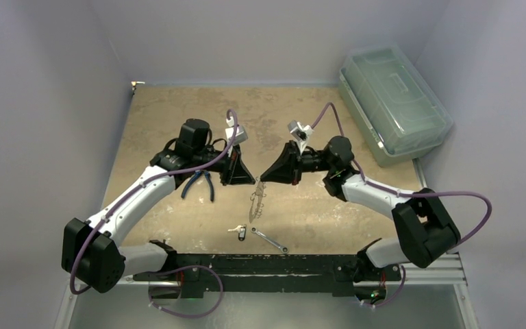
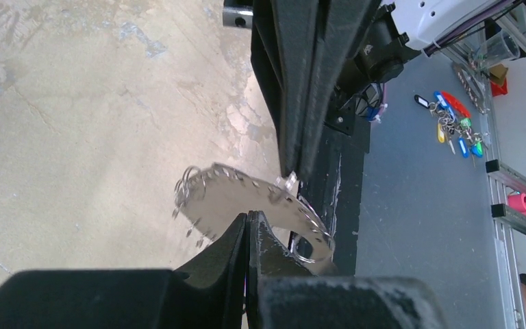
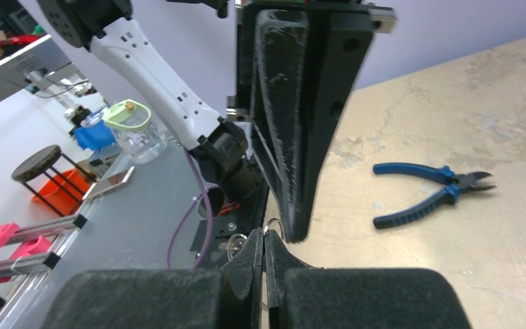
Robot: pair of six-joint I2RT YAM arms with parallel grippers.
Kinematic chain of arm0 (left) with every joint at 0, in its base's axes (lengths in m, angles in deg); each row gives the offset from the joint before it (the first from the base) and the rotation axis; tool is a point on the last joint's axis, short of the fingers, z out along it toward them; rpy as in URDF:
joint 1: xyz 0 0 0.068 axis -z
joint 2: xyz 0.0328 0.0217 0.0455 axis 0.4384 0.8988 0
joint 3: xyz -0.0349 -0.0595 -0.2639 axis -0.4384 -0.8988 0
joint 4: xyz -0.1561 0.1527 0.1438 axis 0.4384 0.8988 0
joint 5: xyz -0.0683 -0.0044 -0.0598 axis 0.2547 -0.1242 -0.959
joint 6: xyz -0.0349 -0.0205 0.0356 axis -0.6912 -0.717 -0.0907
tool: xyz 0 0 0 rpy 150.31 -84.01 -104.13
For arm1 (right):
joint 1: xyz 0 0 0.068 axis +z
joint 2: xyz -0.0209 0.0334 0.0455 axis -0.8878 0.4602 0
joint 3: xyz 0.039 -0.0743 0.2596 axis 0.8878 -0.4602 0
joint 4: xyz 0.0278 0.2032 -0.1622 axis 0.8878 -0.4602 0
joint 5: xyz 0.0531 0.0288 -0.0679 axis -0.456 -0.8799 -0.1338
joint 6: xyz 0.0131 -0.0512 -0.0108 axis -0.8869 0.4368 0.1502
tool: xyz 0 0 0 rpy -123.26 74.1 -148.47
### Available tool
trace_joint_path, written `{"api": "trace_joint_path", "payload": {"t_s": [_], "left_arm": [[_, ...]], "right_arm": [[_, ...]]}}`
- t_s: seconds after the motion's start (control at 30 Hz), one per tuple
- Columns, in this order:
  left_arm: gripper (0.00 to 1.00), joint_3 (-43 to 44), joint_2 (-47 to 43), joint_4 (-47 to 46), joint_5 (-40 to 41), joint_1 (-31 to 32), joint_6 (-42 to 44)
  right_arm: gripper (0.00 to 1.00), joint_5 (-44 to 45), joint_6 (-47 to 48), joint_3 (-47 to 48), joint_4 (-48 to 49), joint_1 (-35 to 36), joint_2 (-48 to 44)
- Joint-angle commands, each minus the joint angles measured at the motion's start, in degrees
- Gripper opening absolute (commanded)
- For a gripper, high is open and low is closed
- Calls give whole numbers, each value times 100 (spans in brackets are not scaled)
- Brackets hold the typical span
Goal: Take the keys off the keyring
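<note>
The keyring [image 1: 255, 202] hangs edge-on between my two grippers, above the middle of the table. In the left wrist view it is a pale curved band [image 2: 246, 195] with holes and small wire rings. My left gripper [image 1: 251, 179] [image 2: 248, 216] is shut on nothing, just beside the band. My right gripper [image 1: 264, 179] [image 3: 264, 235] is shut tip to tip with it on a small wire ring [image 3: 274, 225] at the keyring's top. A tiny silvery key with a black tag lies on the table below, apart from the keyring.
Blue-handled pliers [image 1: 198, 184] [image 3: 430, 192] lie on the table under the left arm. A slim silver wrench [image 1: 270, 240] lies near the front rail beside the key. A clear lidded bin [image 1: 394, 103] stands at the back right.
</note>
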Motion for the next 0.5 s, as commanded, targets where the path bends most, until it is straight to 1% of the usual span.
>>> {"api": "trace_joint_path", "payload": {"t_s": [0.0,0.07,0.1,0.2,0.23,0.27,0.37,0.47], "left_arm": [[0,-2,-63,11,35,-92,115],[0,17,-29,48,83,-135,148],[6,32,-12,76,96,-170,159],[33,75,51,146,151,-286,161],[40,95,78,187,206,-319,161],[43,120,93,235,255,-347,161],[58,155,135,295,412,-444,161],[67,169,193,349,573,-496,358]], "right_arm": [[0,-58,346,-17,-296,-277,-258],[0,-99,421,-1,-466,-384,-297],[0,-130,413,25,-520,-469,-317],[0,-151,418,49,-801,-770,-437],[0,-139,416,3,-892,-874,-479],[0,-104,415,-61,-968,-967,-516],[0,16,472,-285,-1251,-1193,-629],[0,118,751,-264,-1978,-1406,-772]]}}
